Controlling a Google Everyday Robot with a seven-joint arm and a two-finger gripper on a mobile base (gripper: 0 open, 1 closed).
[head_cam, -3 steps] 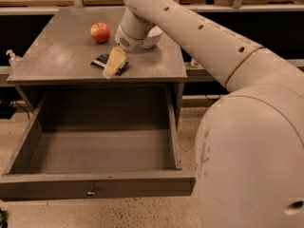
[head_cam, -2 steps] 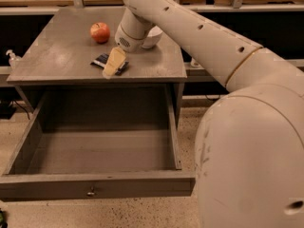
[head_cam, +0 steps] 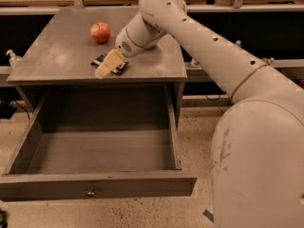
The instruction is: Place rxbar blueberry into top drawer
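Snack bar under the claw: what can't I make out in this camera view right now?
- The snack bar: camera view, mostly covered by the claw, which sits over it on the tabletop. Only its dark ends show, and the lettering is unreadable.
- Whether the claw has hold of the bar: hidden by the claw's own body.
- The drawer: the nearest strip of its floor is hidden behind its front panel.
- The robot base: cut off by the right and bottom edges.

The gripper (head_cam: 107,65), near the front edge of the table (head_cam: 57,56), hides the middle of the snack bar (head_cam: 99,60); the robot's body (head_cam: 259,170) is cut off at right and bottom.
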